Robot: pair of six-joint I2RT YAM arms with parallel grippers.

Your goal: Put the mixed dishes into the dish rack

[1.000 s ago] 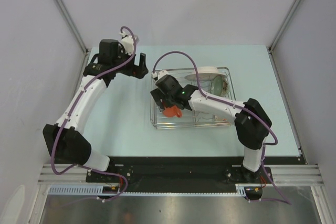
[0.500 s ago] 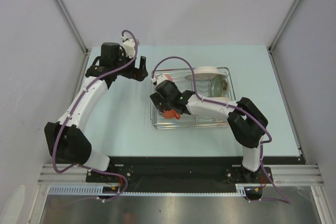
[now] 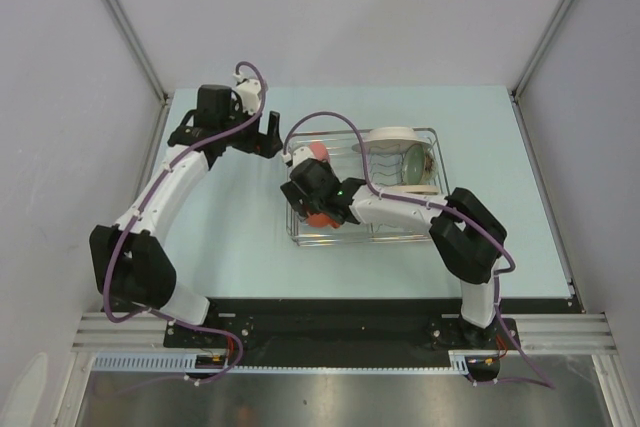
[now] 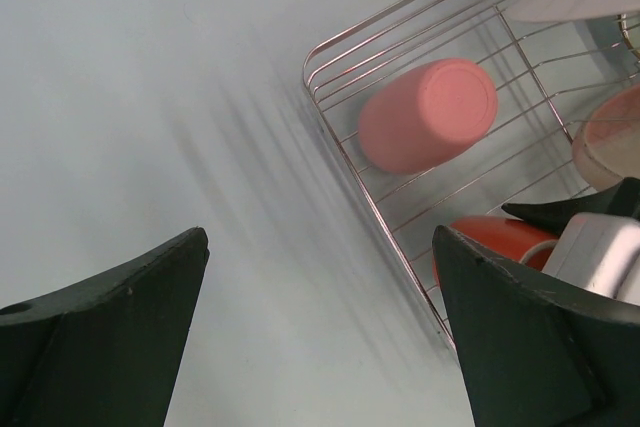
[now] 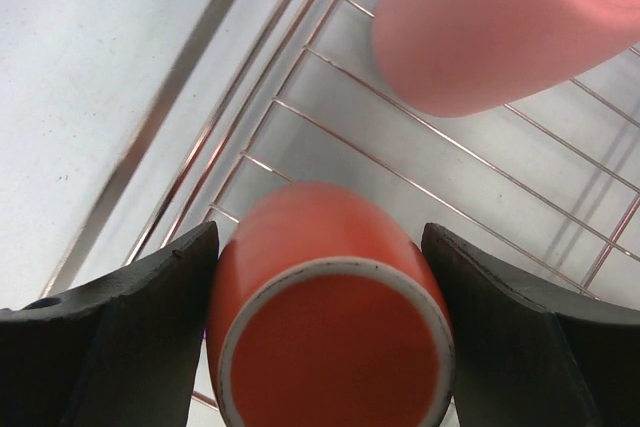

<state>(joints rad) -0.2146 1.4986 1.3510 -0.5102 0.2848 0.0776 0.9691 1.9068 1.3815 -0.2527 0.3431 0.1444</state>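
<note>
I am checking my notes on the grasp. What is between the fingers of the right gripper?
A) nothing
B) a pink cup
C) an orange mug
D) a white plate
C: the right wrist view shows the orange mug inside the right gripper, a finger on each side; the pink cup lies apart from it.

From above, the right gripper [image 3: 318,211] is covering most of the mug [image 3: 321,220], and its arm is hiding the middle of the rack [image 3: 395,235]. In the left wrist view that gripper is blocking one end of the mug, while a pale dish [image 4: 608,137] (plate or bowl, too blurred to tell) is running off the right edge. In the right wrist view the bottom edge is slicing through the mug's rim, and the cup [image 5: 500,17] is running off the top and right.
</note>
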